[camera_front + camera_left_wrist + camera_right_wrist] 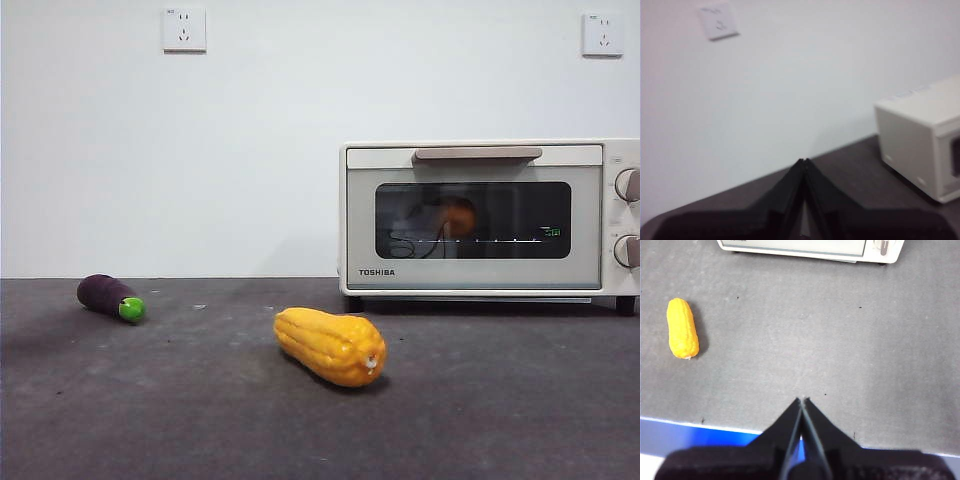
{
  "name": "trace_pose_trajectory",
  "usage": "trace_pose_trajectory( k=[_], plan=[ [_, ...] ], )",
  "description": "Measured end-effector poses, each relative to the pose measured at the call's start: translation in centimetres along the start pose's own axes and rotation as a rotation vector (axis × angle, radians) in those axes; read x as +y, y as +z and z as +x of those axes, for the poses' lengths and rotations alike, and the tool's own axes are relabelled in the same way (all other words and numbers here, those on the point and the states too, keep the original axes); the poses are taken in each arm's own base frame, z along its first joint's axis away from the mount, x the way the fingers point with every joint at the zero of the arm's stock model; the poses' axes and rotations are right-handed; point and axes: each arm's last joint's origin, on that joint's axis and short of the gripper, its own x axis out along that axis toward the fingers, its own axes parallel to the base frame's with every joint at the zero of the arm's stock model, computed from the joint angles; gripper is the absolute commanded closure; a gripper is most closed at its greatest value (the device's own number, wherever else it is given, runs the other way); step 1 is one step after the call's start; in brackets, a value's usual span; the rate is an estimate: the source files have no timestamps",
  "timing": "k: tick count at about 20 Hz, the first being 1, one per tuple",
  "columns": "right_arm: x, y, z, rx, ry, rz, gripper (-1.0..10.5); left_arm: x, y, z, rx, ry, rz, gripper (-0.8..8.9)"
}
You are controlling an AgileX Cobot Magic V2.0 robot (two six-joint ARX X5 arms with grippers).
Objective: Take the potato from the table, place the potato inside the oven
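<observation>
Sitting behind the dark glass door of the oven (pixel 480 215), right of centre in the front frame, the potato (pixel 457 215) shows to you as a dim orange-brown lump inside; the door is closed. Your yellow ridged vegetable (pixel 331 346) lies on the surface (pixel 180 410) at lower centre, the eggplant (pixel 110 297) at mid left. Your left pincer (pixel 804 161) and right pincer (pixel 802 400) both have jaws pressed together, holding nothing.

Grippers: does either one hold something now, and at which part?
Nothing is held. The left gripper and right gripper are both shut and empty.
</observation>
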Motion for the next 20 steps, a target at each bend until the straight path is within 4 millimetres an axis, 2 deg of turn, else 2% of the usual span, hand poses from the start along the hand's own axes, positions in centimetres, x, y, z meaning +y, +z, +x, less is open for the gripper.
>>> trace_pose_trajectory(
  k=[2,5,8,10,13,20],
  plan=[
    [0.0,0.0,0.0,0.000,0.000,0.000,9.5,-0.3,-2.1,-0.8,-0.019,0.085,-0.044,8.17],
    [0.0,0.0,0.0,0.000,0.000,0.000,9.5,-1.0,-6.5,-1.6,0.051,0.207,-0.111,8.17],
    [0.0,0.0,0.0,0.000,0.000,0.000,9.5,-2.0,-10.7,-2.8,0.091,0.216,-0.129,8.17],
    [0.0,0.0,0.0,0.000,0.000,0.000,9.5,-2.5,-12.6,-3.4,0.081,0.217,-0.139,8.17],
    [0.0,0.0,0.0,0.000,0.000,0.000,9.5,-3.0,-14.4,-4.0,0.082,0.218,-0.154,8.17],
    [0.0,0.0,0.0,0.001,0.000,0.000,9.5,-3.4,-16.4,-4.5,0.288,0.206,-0.178,8.17]
  ],
)
